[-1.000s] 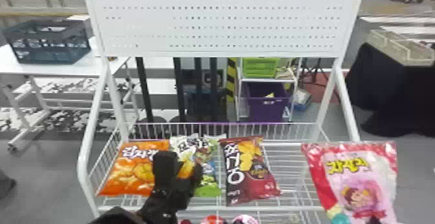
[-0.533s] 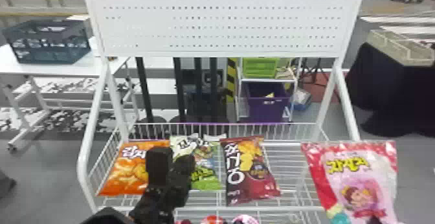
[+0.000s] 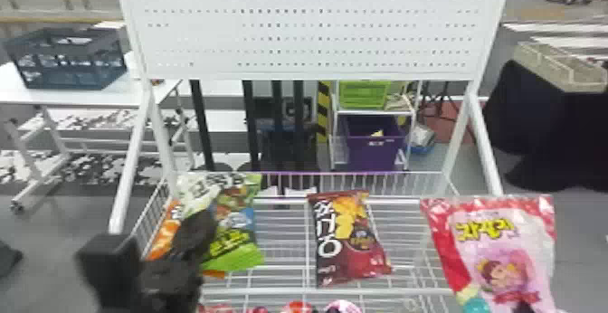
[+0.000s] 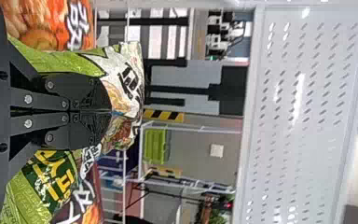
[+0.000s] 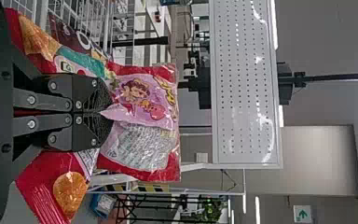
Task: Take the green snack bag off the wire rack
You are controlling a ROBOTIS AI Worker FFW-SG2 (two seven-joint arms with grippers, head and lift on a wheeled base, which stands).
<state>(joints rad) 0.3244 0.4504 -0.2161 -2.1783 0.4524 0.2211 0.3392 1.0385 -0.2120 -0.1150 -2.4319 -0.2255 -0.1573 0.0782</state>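
1. We see Korean lettering on the green snack bag (image 3: 233, 248), dark on its white part and yellow lower down; the dark red bag (image 3: 350, 244) has white letters, the pink bag (image 3: 497, 244) yellow ones (bold, dark-edged).
2. We count four large bags, those three plus one orange bag (image 3: 163, 235); one white pegboard (image 3: 307, 31) stands above the wire rack (image 3: 280, 244); behind are one lime bin (image 3: 364, 95) and one purple bin (image 3: 375, 149).
3. Our left pincer (image 3: 201, 228) is clamped on the green snack bag, which pokes past the tips over the rack's left part, overlapping the orange bag; our right pincer (image 3: 524, 301) is closed on the pink bag.
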